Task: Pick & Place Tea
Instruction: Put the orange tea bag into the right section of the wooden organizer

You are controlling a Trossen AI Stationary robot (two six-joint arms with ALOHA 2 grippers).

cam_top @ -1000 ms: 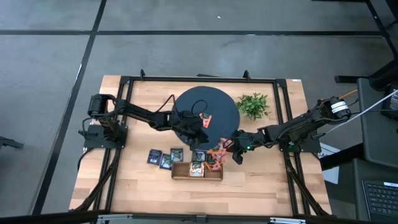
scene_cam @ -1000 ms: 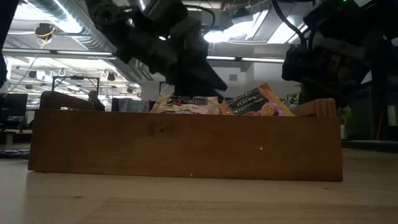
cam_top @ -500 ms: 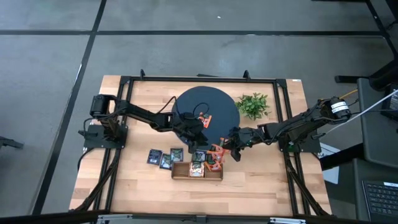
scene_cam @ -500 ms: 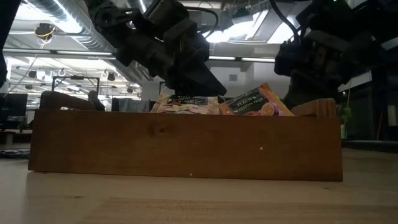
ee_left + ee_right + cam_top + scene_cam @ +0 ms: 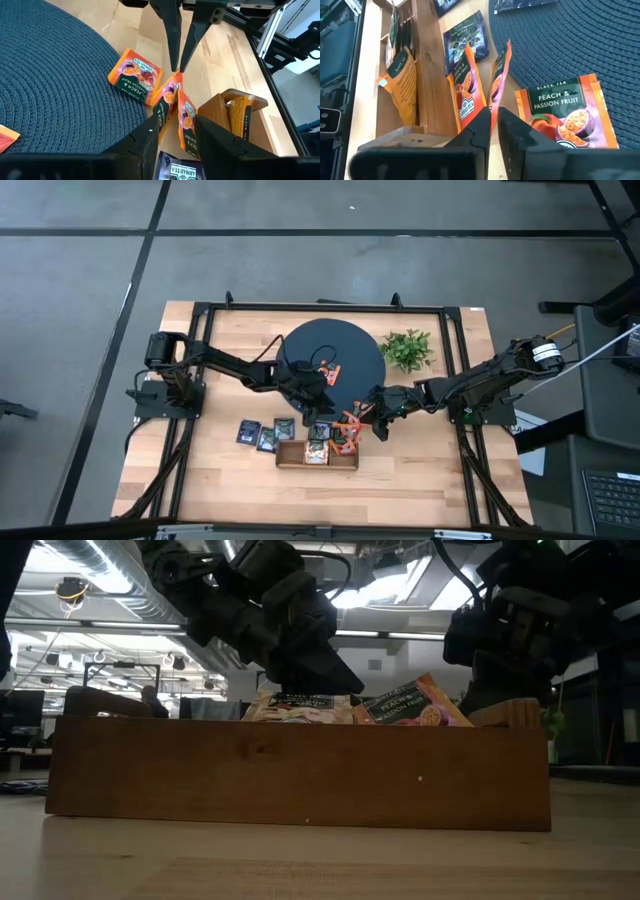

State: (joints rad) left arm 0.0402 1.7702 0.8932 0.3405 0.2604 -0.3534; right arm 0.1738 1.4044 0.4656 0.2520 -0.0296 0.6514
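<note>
Right claw [image 5: 378, 420], fingers nearly shut, at the upright orange tea sachets [image 5: 465, 92] just beyond the tray [image 5: 316, 454]; left claw [image 5: 322, 402] open nearby. The wrist and high views show another sachet [image 5: 135, 76] lying flat on the mat [image 5: 50, 85].

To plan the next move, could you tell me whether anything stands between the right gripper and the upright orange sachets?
Nothing visible does: the right gripper is at the top edge of the orange sachets, beside the wooden tray.
</note>
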